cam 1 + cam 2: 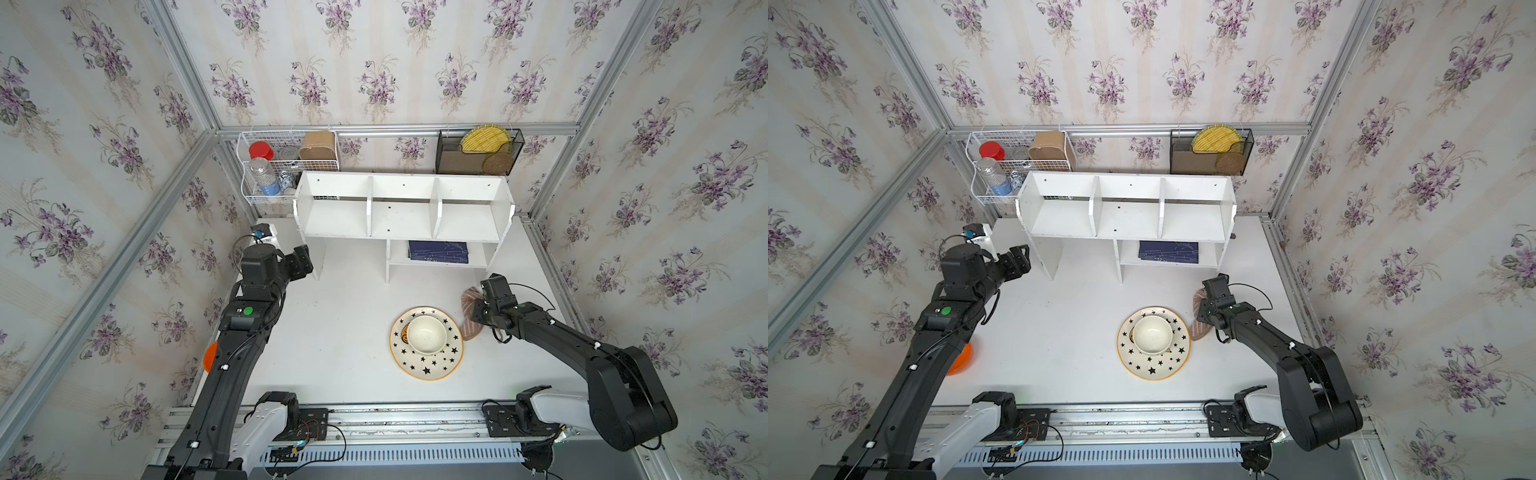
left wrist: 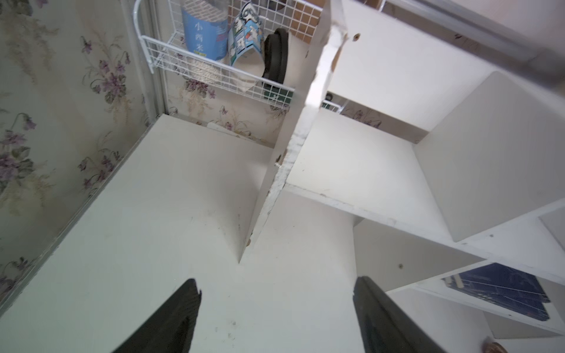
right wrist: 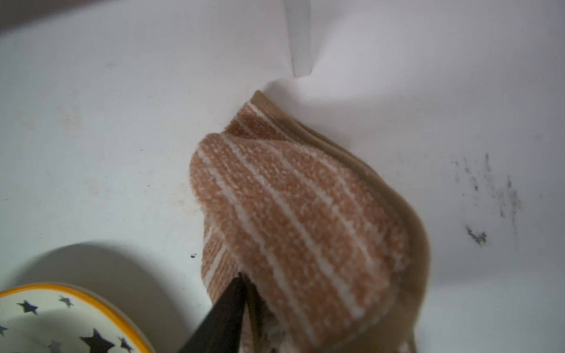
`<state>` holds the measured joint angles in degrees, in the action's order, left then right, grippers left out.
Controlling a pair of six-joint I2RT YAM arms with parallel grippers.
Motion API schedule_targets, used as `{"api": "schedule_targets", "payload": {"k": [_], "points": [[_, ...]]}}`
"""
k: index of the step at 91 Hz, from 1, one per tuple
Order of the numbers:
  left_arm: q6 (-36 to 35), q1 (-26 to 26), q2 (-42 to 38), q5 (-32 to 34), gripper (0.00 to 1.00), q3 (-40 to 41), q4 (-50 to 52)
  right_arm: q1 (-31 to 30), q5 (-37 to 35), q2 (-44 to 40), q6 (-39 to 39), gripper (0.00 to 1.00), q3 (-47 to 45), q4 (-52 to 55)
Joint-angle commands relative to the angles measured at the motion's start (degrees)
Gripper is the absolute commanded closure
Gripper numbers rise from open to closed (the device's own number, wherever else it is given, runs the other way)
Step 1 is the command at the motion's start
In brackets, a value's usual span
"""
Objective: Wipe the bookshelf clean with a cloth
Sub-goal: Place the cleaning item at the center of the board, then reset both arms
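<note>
The white bookshelf (image 1: 401,216) (image 1: 1125,212) stands at the back of the table, its three upper compartments bare. My left gripper (image 2: 275,282) is open just in front of the bookshelf's left side panel (image 2: 275,189), with nothing between its fingers; in a top view the left gripper (image 1: 301,259) sits beside that panel. The pinkish-tan striped cloth (image 3: 299,207) lies bunched on the table right of the plate, partly under my right wrist in both top views (image 1: 471,328) (image 1: 1200,330). My right gripper (image 1: 482,309) is down on the cloth. One dark finger (image 3: 226,305) shows against a fold; the cloth hides the other.
A star-patterned plate (image 1: 446,361) holding a white bowl (image 1: 427,334) sits mid-table, close to the cloth. A dark blue book (image 1: 438,251) lies on the lower shelf. A white wire basket (image 1: 286,166) and a black mesh rack (image 1: 478,153) hang behind. An orange dish (image 1: 210,357) lies under my left arm.
</note>
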<state>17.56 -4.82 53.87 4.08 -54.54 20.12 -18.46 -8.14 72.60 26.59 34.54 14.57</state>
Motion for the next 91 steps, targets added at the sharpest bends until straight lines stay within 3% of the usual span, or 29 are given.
{"api": "schedule_targets", "payload": {"k": [1,13,27,38,49,55,62,66,79,87,91], "points": [[-1.1,0.0,-0.3,12.9,0.15,1.8,1.1,0.2,-1.3,-5.6,-0.8,0.03,0.9,-3.5],[-6.1,0.2,3.8,14.9,0.14,6.4,-7.1,0.1,-7.7,-15.4,-0.5,0.00,2.0,-1.2],[-7.5,1.2,11.9,21.6,0.14,12.5,-19.5,0.1,-26.6,-28.8,4.4,0.00,-2.6,-4.7],[-11.0,1.9,19.3,21.2,0.14,19.0,-33.8,0.1,-31.1,-36.0,-4.8,0.00,-11.2,-19.4],[-14.0,2.0,25.4,23.1,0.14,27.8,-53.9,0.9,-46.6,-32.7,-7.7,0.00,-17.7,-32.2],[-13.1,2.3,25.7,20.6,0.14,29.5,-59.0,2.5,-50.0,-26.5,-11.5,0.00,-21.5,-43.6],[-14.6,2.6,27.5,16.8,0.14,32.2,-65.5,5.9,-44.7,-20.5,-13.8,0.00,-26.1,-56.0],[-15.9,2.4,29.7,16.3,0.15,33.6,-70.2,7.2,-40.3,-16.5,-16.0,0.00,-30.3,-69.6],[-16.3,2.4,29.8,13.2,0.14,34.0,-70.7,9.1,-25.6,1.9,-23.0,0.00,-38.1,-105.9],[-17.7,2.5,30.7,8.5,0.14,34.6,-72.2,9.9,-20.8,12.4,-24.7,0.00,-36.1,-114.1],[-18.1,2.3,32.9,9.0,0.13,35.3,-75.4,10.1,-14.6,16.2,-27.9,0.00,-35.2,-116.4]]}}
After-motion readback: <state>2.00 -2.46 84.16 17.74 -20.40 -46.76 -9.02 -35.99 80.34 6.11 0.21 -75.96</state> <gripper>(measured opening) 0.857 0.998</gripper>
